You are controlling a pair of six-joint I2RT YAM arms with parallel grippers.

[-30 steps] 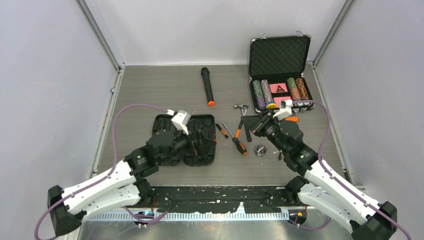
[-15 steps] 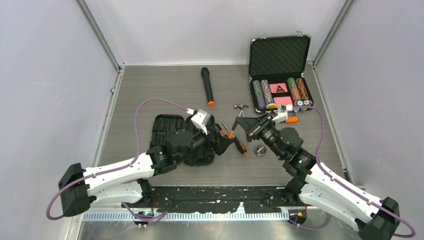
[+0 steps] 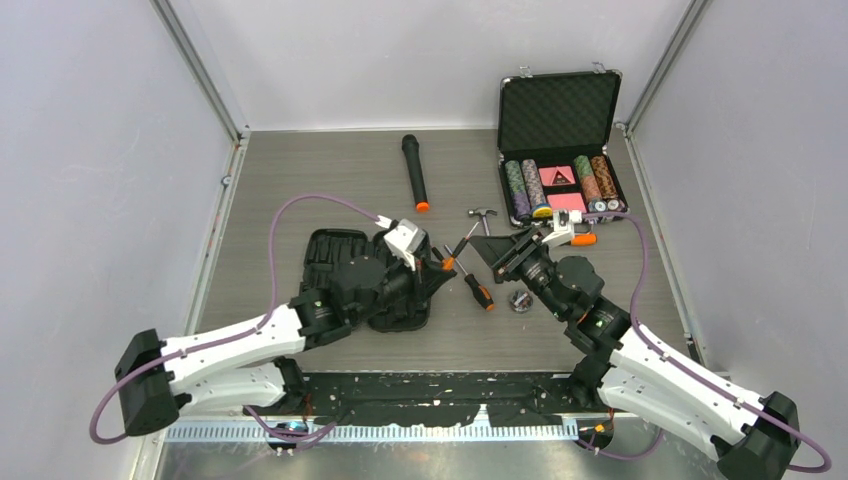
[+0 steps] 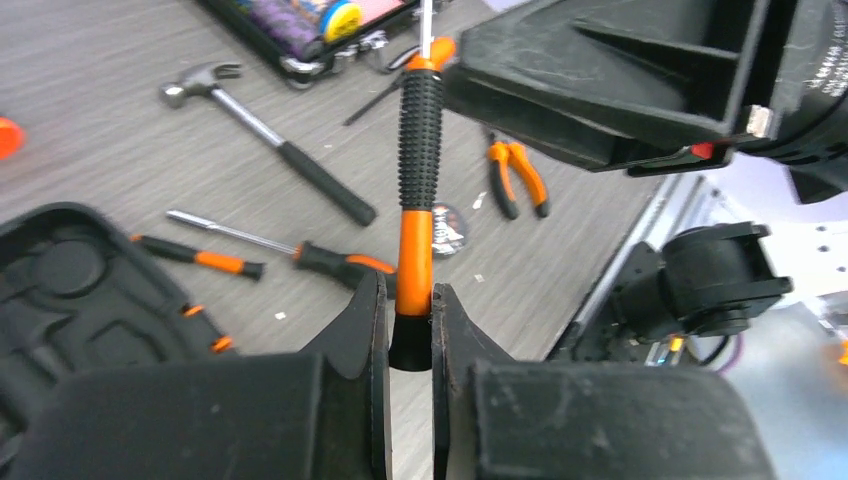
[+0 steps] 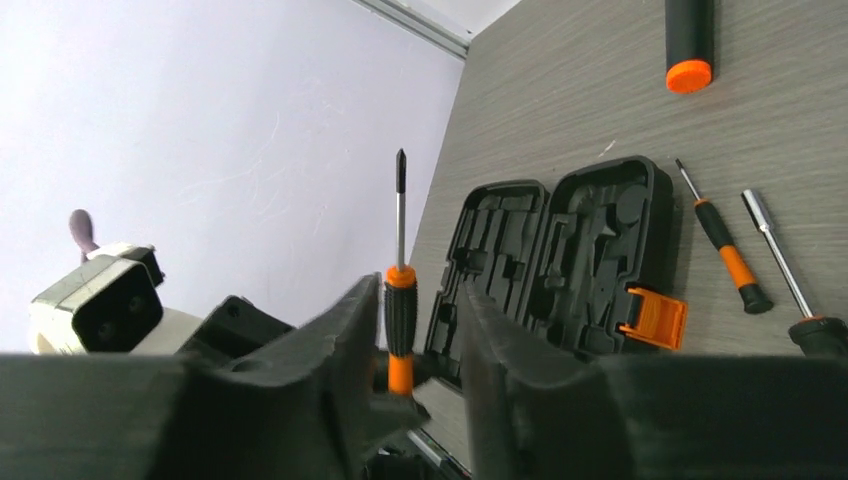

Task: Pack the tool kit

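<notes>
The tool kit (image 3: 330, 255) lies open and flat left of centre, its moulded slots and orange latch (image 5: 655, 318) showing in the right wrist view (image 5: 560, 250). An orange-black screwdriver (image 4: 418, 200) hangs above the table between both arms. My left gripper (image 4: 408, 300) is shut on its handle end (image 3: 440, 270). My right gripper (image 5: 420, 300) is open around the ribbed grip (image 5: 400, 310), with a gap to one finger (image 3: 497, 255). On the table lie a hammer (image 4: 270, 135), pliers (image 4: 515, 178) and two more screwdrivers (image 4: 200, 258) (image 4: 335, 262).
An open metal-edged case of poker chips (image 3: 560, 130) stands at the back right. A black microphone with an orange end (image 3: 415, 172) lies behind the tool kit. A small round item (image 3: 520, 300) sits near the right arm.
My left arm swung right from over the case to the screwdriver held up by the right gripper and shut on its handle end. The right gripper's jaws opened.
</notes>
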